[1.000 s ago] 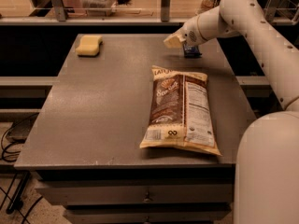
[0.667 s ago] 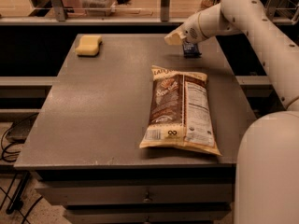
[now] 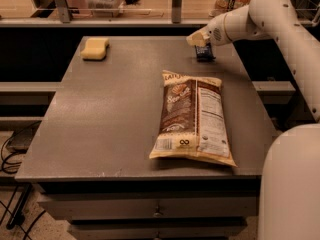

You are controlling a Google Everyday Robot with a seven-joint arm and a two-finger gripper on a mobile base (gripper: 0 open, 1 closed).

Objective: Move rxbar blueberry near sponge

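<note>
At the far left corner of the table (image 3: 110, 114) we find the sponge (image 3: 95, 48), lying flat with bare tabletop all round it. Moving right, a large chip bag (image 3: 192, 119) lies lengthwise in the middle of the surface, well apart from the sponge. Beyond its top edge, near the far right of the table, we see the rxbar blueberry (image 3: 204, 53), a small dark shape just past the bag and not touching it. The gripper (image 3: 200, 40) hovers open a little above the bar, not touching it, with the arm (image 3: 280, 14) reaching in from the right. The gripper is still opening and has not closed on the bar, and the bar rests on the table. As we judge it, the task is at its opening stage: the approach to the bar is made, but the bar is on the opposite side of the table from the sponge. What remains is a sure grasp, the carry leftward past the bag's far end, and the set-down beside the sponge.
</note>
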